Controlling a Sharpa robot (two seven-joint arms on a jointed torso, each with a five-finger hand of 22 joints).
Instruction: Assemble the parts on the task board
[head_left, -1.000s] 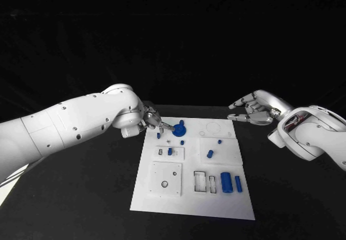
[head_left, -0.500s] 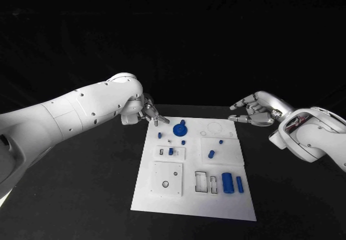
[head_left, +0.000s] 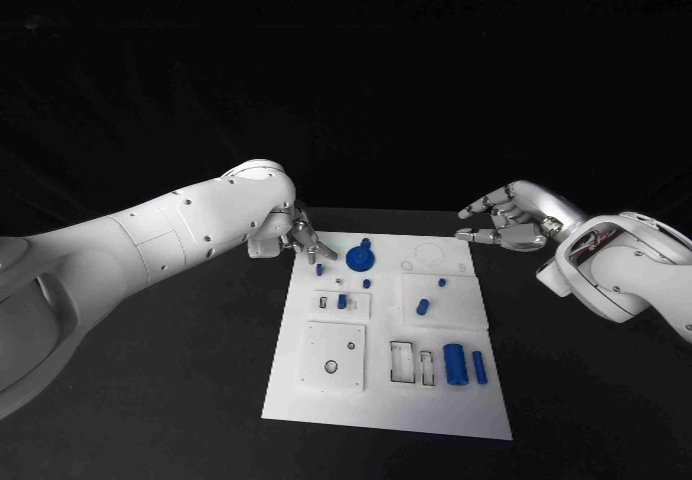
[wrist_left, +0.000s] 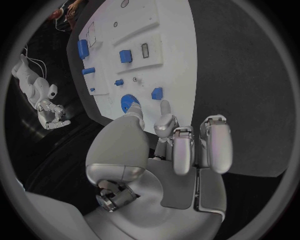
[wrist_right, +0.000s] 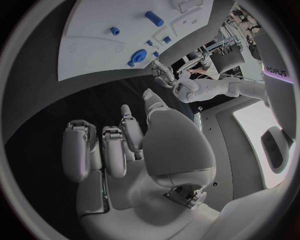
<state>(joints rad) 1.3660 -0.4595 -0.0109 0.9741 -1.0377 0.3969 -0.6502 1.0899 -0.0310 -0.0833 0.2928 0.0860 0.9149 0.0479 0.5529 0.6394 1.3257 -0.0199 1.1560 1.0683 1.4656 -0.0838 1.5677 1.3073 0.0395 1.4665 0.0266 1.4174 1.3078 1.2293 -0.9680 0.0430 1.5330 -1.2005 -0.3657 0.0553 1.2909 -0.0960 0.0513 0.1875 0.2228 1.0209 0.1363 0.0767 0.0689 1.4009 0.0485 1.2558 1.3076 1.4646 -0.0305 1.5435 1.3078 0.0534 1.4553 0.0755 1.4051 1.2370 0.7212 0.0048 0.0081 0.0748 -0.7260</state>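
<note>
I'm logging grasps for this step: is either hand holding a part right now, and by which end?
Nothing is held. The left hand hovers at the task board's far left corner with empty fingers; the right hand hangs empty beyond the far right corner.

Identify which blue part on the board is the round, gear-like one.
The blue disc at the task board's far end, near the left hand; the other blue parts are small blocks or cylinders.

Left hand (head_left: 306, 240) and right hand (head_left: 505, 222) hover, holding nothing.

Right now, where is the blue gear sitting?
In the head view, the blue gear sits at the task board's far end, beside the left hand.
</note>
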